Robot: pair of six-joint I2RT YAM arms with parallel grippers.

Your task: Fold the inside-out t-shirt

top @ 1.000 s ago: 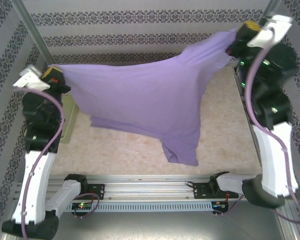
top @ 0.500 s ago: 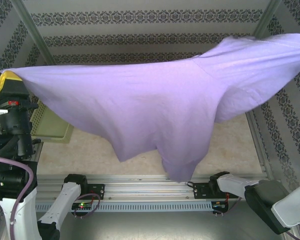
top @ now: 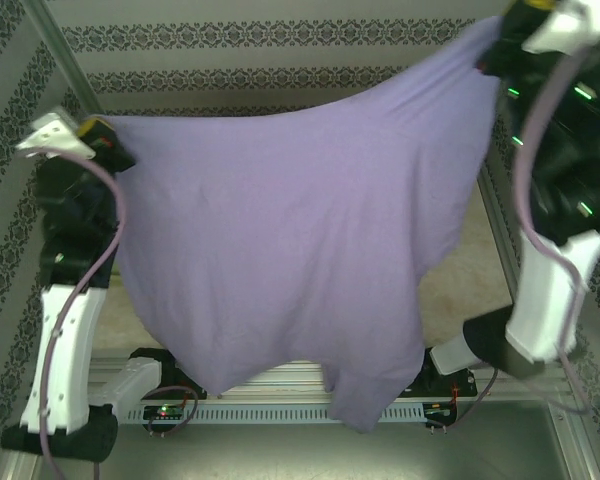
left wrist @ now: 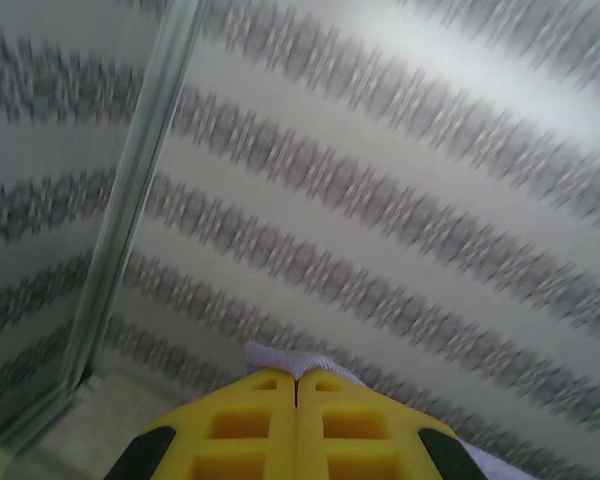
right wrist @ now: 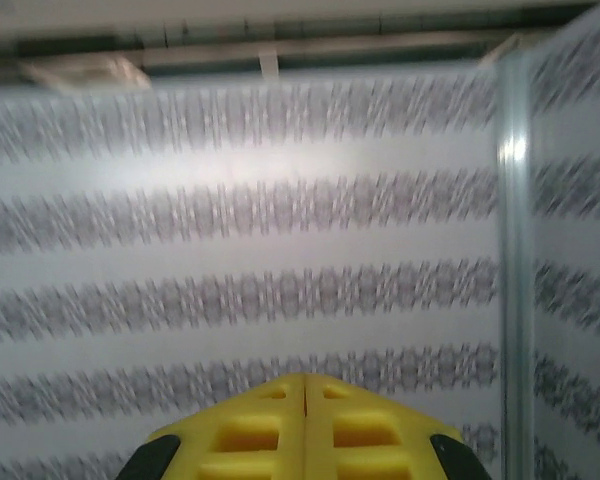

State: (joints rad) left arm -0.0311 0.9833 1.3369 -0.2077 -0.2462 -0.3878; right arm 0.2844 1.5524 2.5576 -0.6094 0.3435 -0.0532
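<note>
The inside-out t-shirt [top: 300,240], plain lavender, hangs spread in the air between my two grippers. My left gripper [top: 105,138] is shut on its upper left corner. My right gripper [top: 500,55] is shut on its upper right corner, higher up. The shirt's lower end [top: 365,405] droops over the near rail. In the left wrist view the yellow fingers [left wrist: 297,376] are pressed together, and a bit of lavender cloth [left wrist: 285,358] pokes out at their tips. The right wrist view has the yellow fingers [right wrist: 305,378] closed flat against each other, with the cloth hidden from it.
Patterned walls surround the cell, with metal frame posts [top: 65,60] at the back corners. A strip of beige table [top: 465,270] lies to the right of the shirt. The arms' mounting rail [top: 280,375] runs along the near edge.
Both arms swung up toward the camera with the shirt billowing, then came back out. The shirt now hangs wider and lower, covering most of the table and reaching the near rail.
</note>
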